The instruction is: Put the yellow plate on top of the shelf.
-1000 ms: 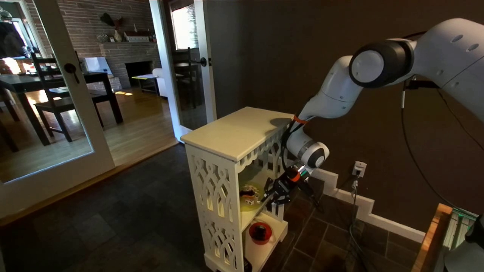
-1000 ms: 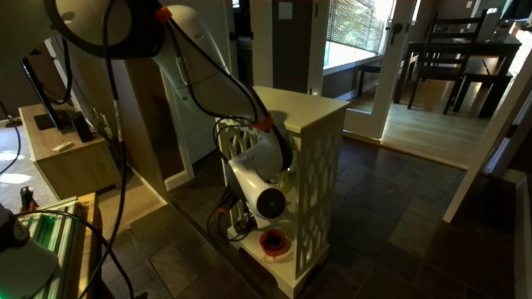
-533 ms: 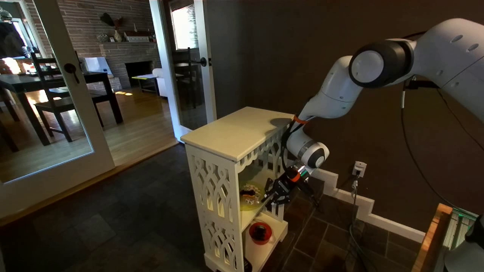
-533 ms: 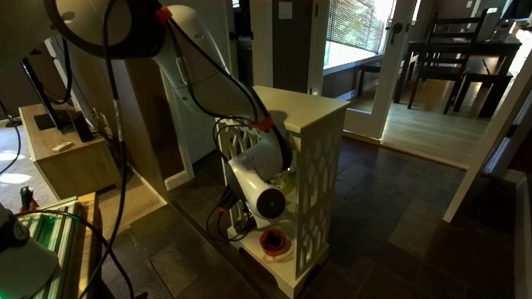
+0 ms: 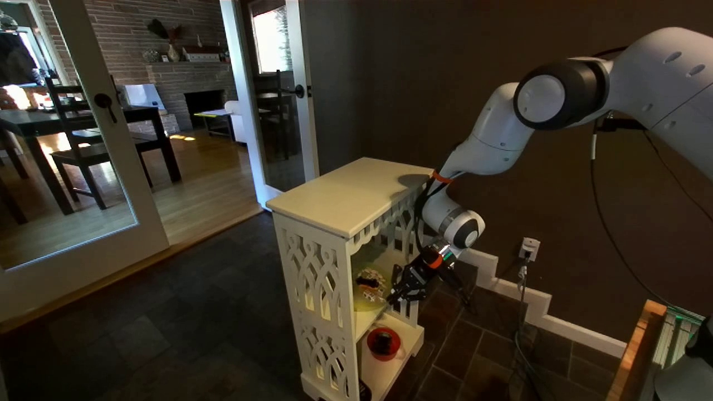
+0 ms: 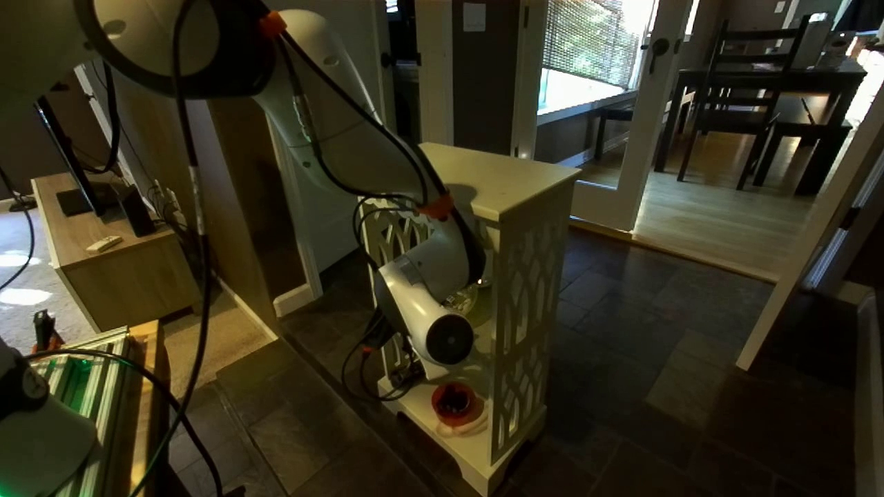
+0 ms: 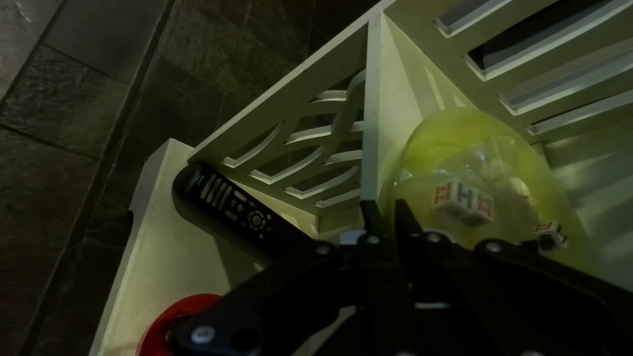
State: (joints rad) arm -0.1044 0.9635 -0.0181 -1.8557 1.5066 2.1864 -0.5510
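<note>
The yellow plate [image 5: 365, 305] is on the middle tier of the white shelf [image 5: 345, 195], with small printed blocks and a clear plastic piece on it. In the wrist view the plate [image 7: 445, 128] stretches away to the right of the jaws. My gripper [image 7: 385, 203] is shut on the plate's near rim, which passes between the two fingertips at the tier's front edge. The gripper also shows in an exterior view [image 5: 391, 298]. In an exterior view the arm hides the gripper's fingers and part of the plate [image 6: 478, 312]. The shelf's flat top [image 6: 511, 179] is above the arm's wrist.
A red bowl [image 5: 383, 343] with dark contents stands on the shelf's bottom tier. A black remote [image 7: 232, 207] lies there too, by the lattice side panel. The shelf's top board overhangs the middle tier. A dark wall with an outlet [image 5: 529, 249] is behind the arm.
The gripper's fingers have closed together on the plate's rim. The plate and the things on it have shifted slightly. The arm has hardly moved.
</note>
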